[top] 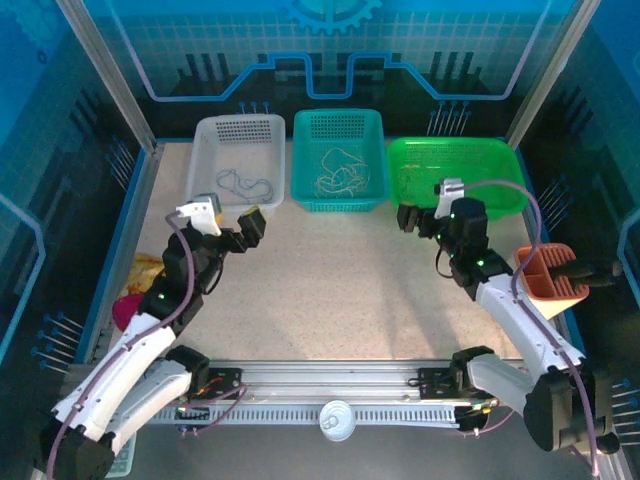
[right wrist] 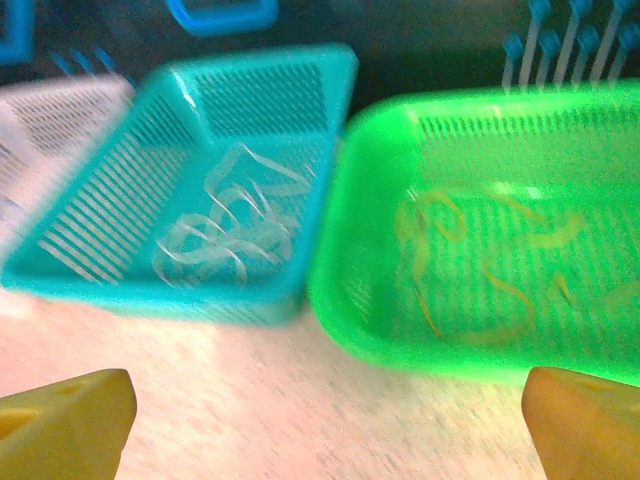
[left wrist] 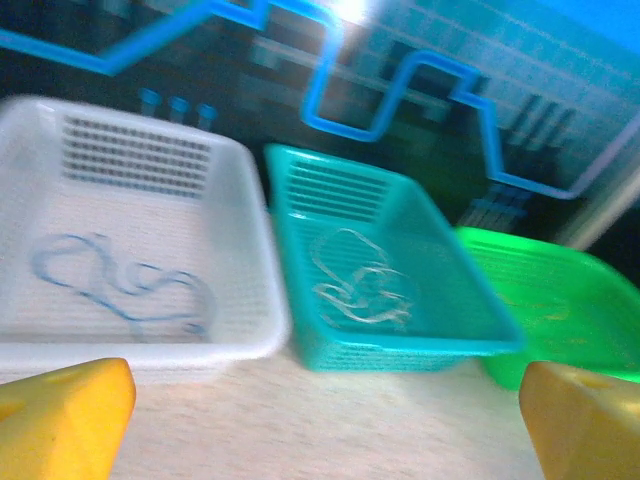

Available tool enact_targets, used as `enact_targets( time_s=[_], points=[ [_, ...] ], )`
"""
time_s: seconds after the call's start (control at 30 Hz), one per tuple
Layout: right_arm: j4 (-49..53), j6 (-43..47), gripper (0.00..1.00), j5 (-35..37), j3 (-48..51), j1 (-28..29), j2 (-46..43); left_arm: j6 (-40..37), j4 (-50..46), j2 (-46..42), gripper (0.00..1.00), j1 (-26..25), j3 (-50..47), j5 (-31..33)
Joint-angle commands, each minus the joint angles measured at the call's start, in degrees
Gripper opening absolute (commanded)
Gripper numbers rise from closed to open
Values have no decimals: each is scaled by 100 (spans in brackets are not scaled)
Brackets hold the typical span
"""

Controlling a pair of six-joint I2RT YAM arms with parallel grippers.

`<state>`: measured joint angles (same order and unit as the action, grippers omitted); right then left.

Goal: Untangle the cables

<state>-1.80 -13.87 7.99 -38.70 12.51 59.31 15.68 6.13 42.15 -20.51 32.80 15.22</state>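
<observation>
The cables lie sorted in three baskets at the back of the table. A greyish-blue cable (top: pixel 245 184) (left wrist: pixel 120 290) lies looped in the white basket (top: pixel 205 160) (left wrist: pixel 255 260). A white cable (top: pixel 338 172) (left wrist: pixel 360 285) (right wrist: pixel 225 235) is bunched in the teal basket (top: pixel 302 150) (left wrist: pixel 400 350) (right wrist: pixel 120 290). A yellowish cable (right wrist: pixel 470 270) sprawls in the green basket (top: pixel 500 165) (left wrist: pixel 560 290) (right wrist: pixel 340 290). My left gripper (top: pixel 232 222) (left wrist: pixel 325 425) hovers open in front of the white basket. My right gripper (top: pixel 420 218) (right wrist: pixel 330 420) is open before the green basket, holding nothing.
An orange holder (top: pixel 548 275) stands at the table's right edge beside my right arm. Yellow and pink items (top: pixel 130 300) lie at the left edge behind my left arm. A round white lid (top: pixel 336 420) rests on the front rail. Bare tabletop (top: pixel 340 290) spreads between the arms.
</observation>
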Motion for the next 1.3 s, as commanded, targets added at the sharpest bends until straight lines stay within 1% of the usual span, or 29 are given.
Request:
enact_targets(
  time_s=[0.0,0.03,0.17,0.2,0.23,0.33,0.43,0.47,0.5,0.53,0.6,0.63,0.67,0.73,0.87,0.9,0.97,1.0,1.03,1.07,1.13,1.2,1.23,1.27],
  points=[
    [-773,477,100,1030,343,61,207,-1276,1053,-29,99,303,-482,1104],
    [-937,505,100,1222,462,67,308,-1387,1228,40,100,499,-602,1074],
    [-1714,814,100,1676,834,67,669,-1020,1497,567,100,1327,-766,920],
    [-1818,885,100,1813,879,67,780,-1021,1651,781,99,1527,-812,765],
    [-1920,923,100,1958,926,66,878,-1040,1824,1008,100,1663,-861,790],
    [-2587,1109,100,2265,1186,65,1230,-1527,2558,1688,100,1867,-984,932],
    [-3397,1299,100,2458,1408,65,1767,-2009,3199,2325,99,1993,-1107,871],
    [-3722,1403,100,2492,1457,61,1948,-2070,3439,2528,100,2019,-1170,868],
    [-3769,1510,100,2544,1407,107,2036,-2074,3735,2696,100,2044,-1196,864],
    [-4019,1614,100,2409,1415,111,2154,-2029,3863,2783,99,2060,-1209,631],
    [-4594,1826,100,2265,1446,112,2471,-1921,4208,3117,100,2084,-1168,366],
    [-4543,1800,100,2216,1389,116,2643,-1966,4000,3157,99,2054,-1039,258],
    [-4847,1917,100,2216,1408,118,2771,-1913,3845,3145,99,2051,-987,103],
    [-4526,1760,100,2028,1388,45,2651,-1938,4013,3191,99,2051,-1016,-67],
    [-5144,1690,100,1572,1802,-135,2551,-1553,3607,2961,99,2051,-1074,-187],
    [-5376,1670,100,1496,1939,-166,2535,-1478,3636,2893,99,2051,-1148,-218],
    [-5752,1644,100,1119,2162,-274,2558,-1484,3709,2923,99,2051,-1140,-285],
    [-5939,1622,100,741,2263,-384,2684,-1543,3645,2983,99,2051,-1062,-331],
    [-6487,1702,100,423,2345,-456,2980,-1569,3581,3022,99,2051,-1001,-392],
    [-6770,1766,100,383,2365,-460,3081,-1580,3535,3023,99,2051,-988,-446],
    [-5920,1711,100,90,2181,-522,2792,-1550,3595,2954,99,2056,-1074,-460],
    [-5804,1742,100,-80,2057,-568,2861,-1344,3549,2845,99,2051,-1266,-408],
    [-5647,1727,100,-104,2006,-586,2831,-1247,3664,2861,99,2051,-1420,-398],
    [-5562,1714,100,-108,1977,-599,2828,-1211,3986,2943,99,2051,-1603,-434]
  ],
)
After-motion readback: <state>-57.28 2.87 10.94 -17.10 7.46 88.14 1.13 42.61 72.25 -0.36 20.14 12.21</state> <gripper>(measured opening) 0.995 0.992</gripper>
